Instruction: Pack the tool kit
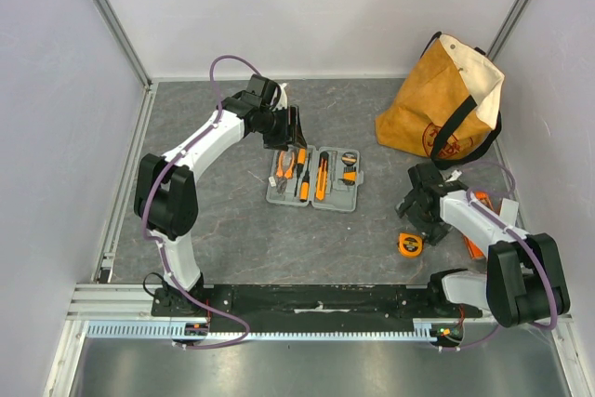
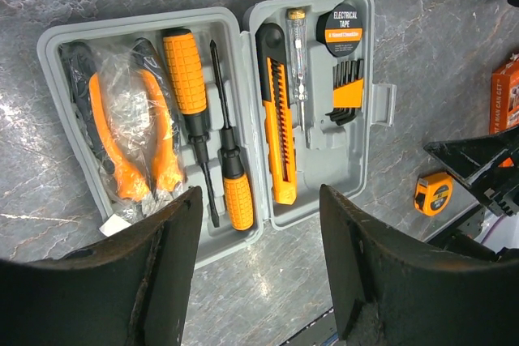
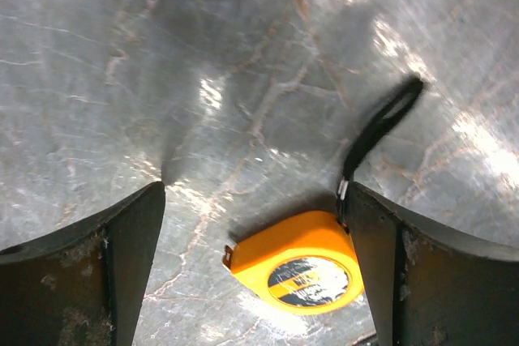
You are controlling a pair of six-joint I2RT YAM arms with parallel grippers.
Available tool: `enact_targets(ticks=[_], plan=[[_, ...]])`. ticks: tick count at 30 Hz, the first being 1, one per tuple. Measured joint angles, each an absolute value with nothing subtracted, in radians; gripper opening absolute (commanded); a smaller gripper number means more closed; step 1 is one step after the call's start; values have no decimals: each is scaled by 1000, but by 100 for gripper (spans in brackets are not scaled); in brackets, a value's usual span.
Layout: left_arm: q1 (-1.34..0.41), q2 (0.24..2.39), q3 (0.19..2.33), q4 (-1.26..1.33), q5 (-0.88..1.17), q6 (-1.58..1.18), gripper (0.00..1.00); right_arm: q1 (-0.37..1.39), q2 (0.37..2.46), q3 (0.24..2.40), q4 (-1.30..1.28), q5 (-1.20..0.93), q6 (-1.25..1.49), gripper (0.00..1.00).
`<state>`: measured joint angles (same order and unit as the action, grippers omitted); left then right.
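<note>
near the tabletop's (image 1: 232,239) front edge, right gripper (image 3: 253,200) gapes astride the tape measure (image 3: 296,269), seemingly off-centre. left gripper (image 2: 259,200), parted, empty, overhangs the tool kit (image 2: 340,164).

The left arm (image 1: 209,141) and the right arm (image 1: 469,216) are built alike, with smooth white link shells between bulky matte black joint housings. A thin purple cable (image 1: 232,60) loops in an arc off the left one, and a similar purple cable (image 1: 561,299) skirts the right one's black shoulder housing. The jaws are broad, curved black plastic, scuffed with pale scratches and dust.
</note>
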<state>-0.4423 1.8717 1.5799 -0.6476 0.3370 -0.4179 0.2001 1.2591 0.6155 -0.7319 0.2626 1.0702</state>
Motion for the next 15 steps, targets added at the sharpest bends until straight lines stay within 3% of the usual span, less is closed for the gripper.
enact_targets(ticks=[15], plan=[[-440,1872,1580,-638,356,-430,64,199,1288,631,-549,153,823,98]])
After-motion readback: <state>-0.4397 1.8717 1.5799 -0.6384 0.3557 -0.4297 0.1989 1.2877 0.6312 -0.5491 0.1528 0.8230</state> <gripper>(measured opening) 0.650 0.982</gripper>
